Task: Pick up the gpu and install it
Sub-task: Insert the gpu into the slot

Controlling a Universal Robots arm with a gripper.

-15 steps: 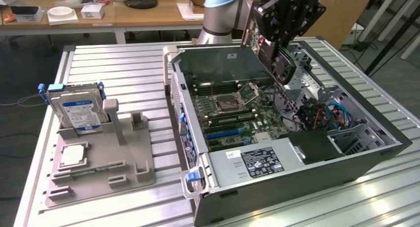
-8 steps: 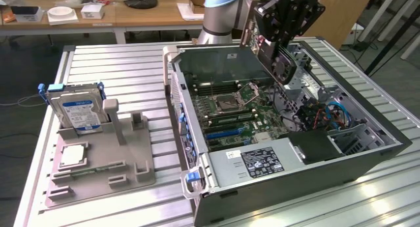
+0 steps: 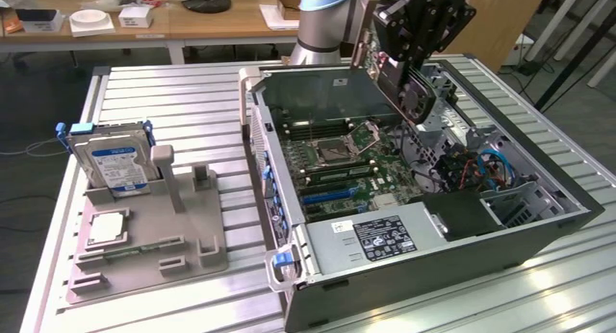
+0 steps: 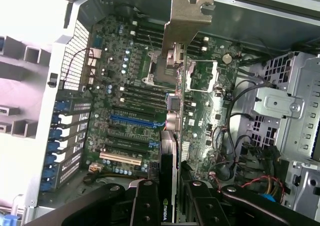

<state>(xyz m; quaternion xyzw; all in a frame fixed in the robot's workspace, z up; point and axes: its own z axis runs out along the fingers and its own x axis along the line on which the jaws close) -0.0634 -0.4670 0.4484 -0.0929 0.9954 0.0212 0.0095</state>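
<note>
The gpu (image 3: 402, 91) is a dark card with a silver end bracket. It hangs tilted above the motherboard (image 3: 337, 156) inside the open computer case (image 3: 539, 228). My gripper (image 3: 409, 55) is shut on its upper edge. In the wrist view the gpu (image 4: 173, 136) is seen edge-on. Its bracket (image 4: 189, 18) points away from the camera, and my black fingers (image 4: 145, 201) press on both sides of the card. The gpu floats over the board, a little to the side of the blue expansion slot (image 4: 132, 121), and touches nothing.
A grey holder (image 3: 144, 254) on the exterior view's left carries a silver hard drive (image 3: 115, 163) and a small square chip (image 3: 106, 228). Inside the case are a power supply (image 3: 385, 236), loose cables (image 3: 491, 167) and a metal drive cage (image 4: 285, 111).
</note>
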